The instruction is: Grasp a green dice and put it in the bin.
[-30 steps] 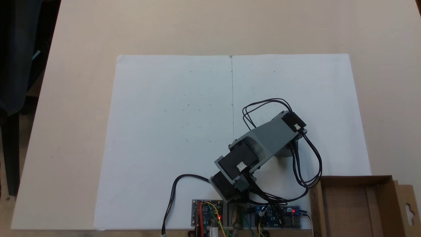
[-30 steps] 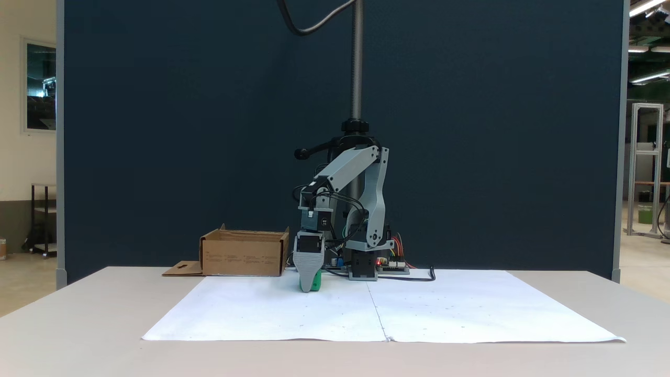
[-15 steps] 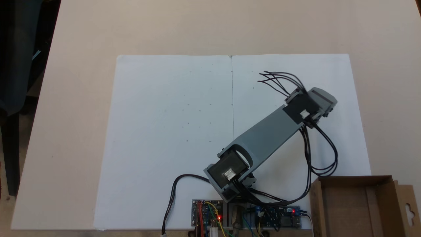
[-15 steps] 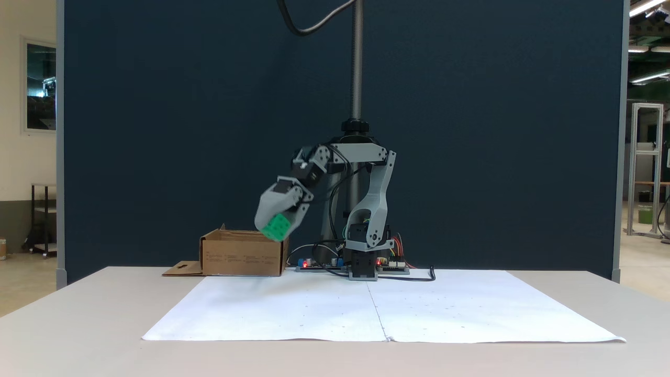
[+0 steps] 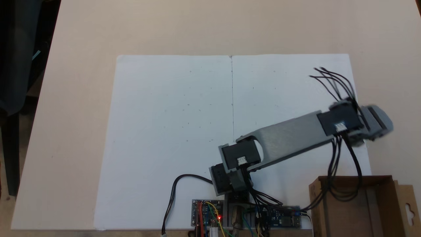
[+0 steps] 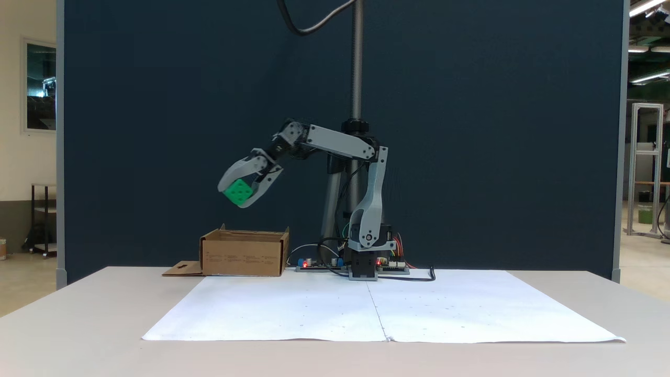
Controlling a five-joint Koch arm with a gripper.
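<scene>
On the table (image 6: 78,314) lies a paper sheet (image 6: 429,314), with the arm's base (image 6: 364,264) at its far edge and the bin (image 6: 243,255) left of that base — the end effector (image 6: 236,196) swings toward the bin, the green dice (image 6: 238,192) in it.

From my console both fixed views are evenly and softly lit, with ceiling strip lights (image 6: 647,7) glowing far off to the side away from the gripper (image 6: 236,195). The white paper (image 5: 171,131) looks bright but keeps its faint marks, and shadows on it are weak. From above, the wrist end of the arm (image 5: 368,123) smears with motion blur, while the side-on picture stays sharp.
</scene>
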